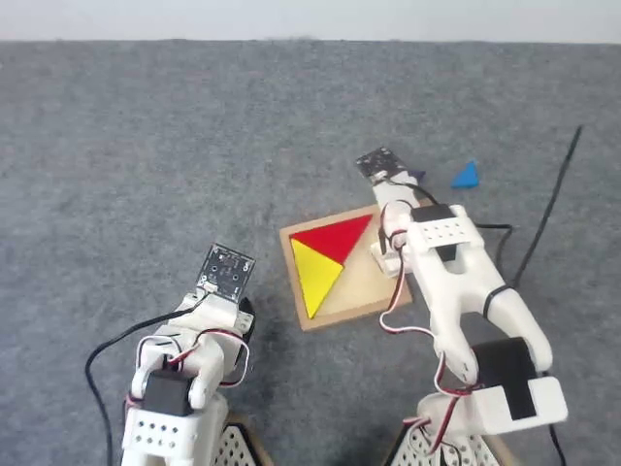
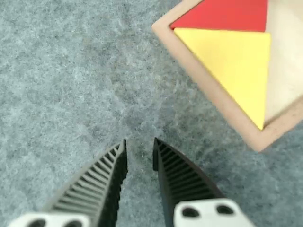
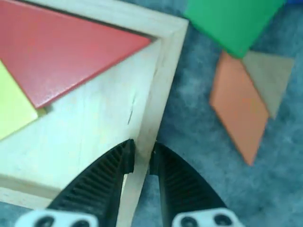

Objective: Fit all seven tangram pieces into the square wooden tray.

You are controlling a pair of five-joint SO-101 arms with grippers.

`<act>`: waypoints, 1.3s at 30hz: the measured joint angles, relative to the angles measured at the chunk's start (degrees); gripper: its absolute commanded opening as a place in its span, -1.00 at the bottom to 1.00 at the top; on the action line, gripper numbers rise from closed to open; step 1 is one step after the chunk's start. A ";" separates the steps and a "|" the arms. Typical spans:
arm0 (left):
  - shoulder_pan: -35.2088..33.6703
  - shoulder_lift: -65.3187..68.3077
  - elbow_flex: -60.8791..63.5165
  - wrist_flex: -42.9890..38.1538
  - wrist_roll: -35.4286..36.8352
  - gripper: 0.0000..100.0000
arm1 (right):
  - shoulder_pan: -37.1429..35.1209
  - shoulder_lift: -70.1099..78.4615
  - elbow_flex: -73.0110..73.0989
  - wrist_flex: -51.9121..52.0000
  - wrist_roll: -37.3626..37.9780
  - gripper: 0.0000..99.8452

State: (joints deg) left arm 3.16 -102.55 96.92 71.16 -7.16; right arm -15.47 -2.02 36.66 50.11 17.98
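- The counter point(image 1: 146, 146) is covered in grey, fuzzy felt.
- The square wooden tray point(image 1: 361, 280) is pale, smooth wood with a raised rim, and it sits turned at an angle near the middle of the counter.
- A flat red triangle point(image 1: 335, 238) and a flat yellow triangle point(image 1: 313, 275) lie inside the tray. They meet along a short edge, and the rest of the tray floor is bare wood.
- Just outside the tray's corner lie an orange parallelogram point(image 3: 239, 111), a tan triangle point(image 3: 270, 80) touching it, and a green straight-edged piece point(image 3: 232, 21).
- A small blue triangle point(image 1: 467, 176) lies on the felt well beyond the tray.
- The right pincer point(image 3: 142, 143) has ribbed black jaws clamped on the tray's rim, one inside the tray and one outside.
- The left pincer point(image 2: 139, 142) has the same ribbed jaws, a narrow gap apart with nothing between them. It points down at bare felt, near the tray's corner but apart from it.
- The right arm point(image 1: 456, 282) stretches forward over the tray's side.
- The left arm point(image 1: 189, 369) is folded back close to its base.
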 measured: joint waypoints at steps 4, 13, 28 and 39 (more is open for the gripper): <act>0.00 0.00 0.00 0.00 0.00 -0.82 | -3.43 0.00 0.00 0.97 0.09 -0.99; 0.00 0.00 0.00 0.00 0.00 -0.82 | -5.80 0.00 0.00 4.48 -3.52 -0.88; 0.00 0.00 0.00 0.00 0.00 -0.82 | 1.05 -2.90 -5.71 8.18 -5.63 -0.75; 0.00 0.00 0.00 0.00 0.00 -0.82 | 8.97 11.60 -32.35 17.93 0.26 -0.57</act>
State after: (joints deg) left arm 3.16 -102.55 96.92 71.16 -7.16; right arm -6.51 9.58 4.31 68.04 18.24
